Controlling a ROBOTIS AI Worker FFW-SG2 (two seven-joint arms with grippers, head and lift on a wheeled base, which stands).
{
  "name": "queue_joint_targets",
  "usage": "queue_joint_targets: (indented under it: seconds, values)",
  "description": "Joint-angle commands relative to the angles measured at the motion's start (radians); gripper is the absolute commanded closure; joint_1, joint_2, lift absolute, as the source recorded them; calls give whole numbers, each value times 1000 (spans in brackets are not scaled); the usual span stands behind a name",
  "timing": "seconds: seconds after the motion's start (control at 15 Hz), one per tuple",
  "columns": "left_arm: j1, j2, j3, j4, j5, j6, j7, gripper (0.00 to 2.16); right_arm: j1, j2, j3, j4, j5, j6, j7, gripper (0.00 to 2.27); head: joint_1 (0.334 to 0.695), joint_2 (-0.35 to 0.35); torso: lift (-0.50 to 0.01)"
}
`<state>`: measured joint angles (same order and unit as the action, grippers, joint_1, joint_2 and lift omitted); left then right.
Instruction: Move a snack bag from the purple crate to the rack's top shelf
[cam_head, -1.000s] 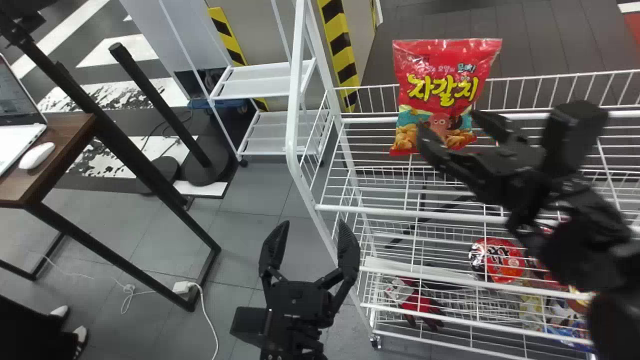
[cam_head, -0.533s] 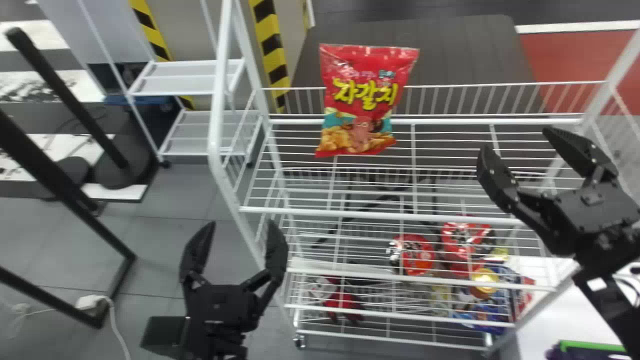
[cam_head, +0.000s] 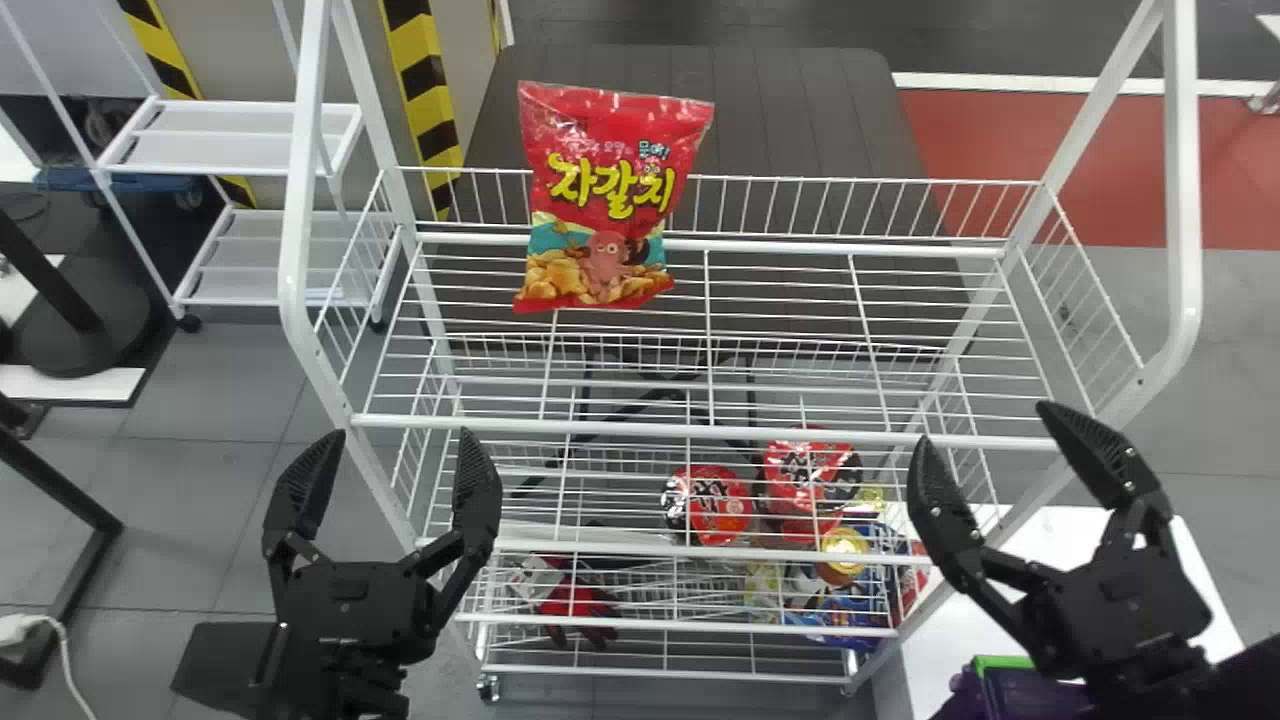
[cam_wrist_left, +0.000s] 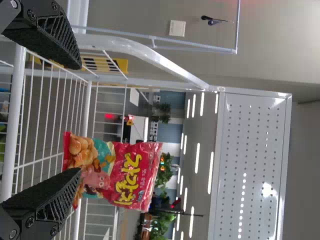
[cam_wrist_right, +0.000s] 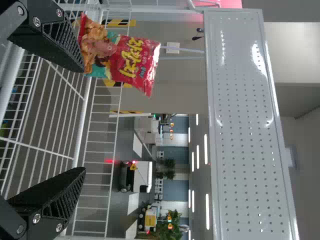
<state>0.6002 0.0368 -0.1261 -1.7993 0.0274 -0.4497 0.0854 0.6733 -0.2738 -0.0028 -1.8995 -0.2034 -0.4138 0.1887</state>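
Note:
The red snack bag (cam_head: 610, 200) stands upright on the rack's top shelf (cam_head: 780, 300), near its left end against the back rail. My left gripper (cam_head: 385, 475) is open and empty in front of the rack's left front post. To the right, my right gripper (cam_head: 990, 440) also stands open, before the shelf's right front corner. A corner of the purple crate (cam_head: 1030, 692) shows beneath the right arm. In the left wrist view the bag (cam_wrist_left: 125, 172) lies beyond the open left gripper (cam_wrist_left: 80, 117); the right wrist view has the bag (cam_wrist_right: 120, 55) beyond the open right gripper (cam_wrist_right: 85, 120).
Lower rack shelves hold a red noodle bowl (cam_head: 708, 505), other packages and red-black gloves (cam_head: 580, 605). The crate rests on a white table (cam_head: 1190, 560) at the right. White rack posts (cam_head: 1170, 200) rise at both sides. Another white cart (cam_head: 230, 140) stands at the back left.
The head view has swung to the right, bringing the rack's right side and the crate into view. My right gripper has drawn back from before the bag, which stays on the top shelf.

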Motion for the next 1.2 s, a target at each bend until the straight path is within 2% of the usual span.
queue_joint_targets:
  seconds: [0.0,0.07,0.33,0.4,0.6,0.87,1.13]
  values:
    - [-25,0,-37,-12,-1,78,2,83,-8,21,-25,66,4,-23,2,127,695,-43,1]
    - [-51,-2,-63,-20,-4,133,8,83,-9,24,-34,77,4,-19,2,127,695,-86,1]
    - [-200,-11,-195,-11,-49,299,60,87,-20,70,-75,131,-16,5,-3,130,695,-180,1]
    - [-238,-11,-225,-3,-53,308,77,87,-21,77,-83,149,-19,-7,-3,130,695,-231,1]
    - [-336,-15,-257,31,-46,400,105,93,-38,82,-98,207,-51,-44,2,130,695,-294,1]
    - [-405,-20,-288,103,-57,400,172,151,-103,74,-91,247,-56,-23,12,130,695,-327,1]
    - [-528,-39,-326,298,-30,403,212,154,-118,74,-91,261,-68,-16,25,134,695,-319,1]
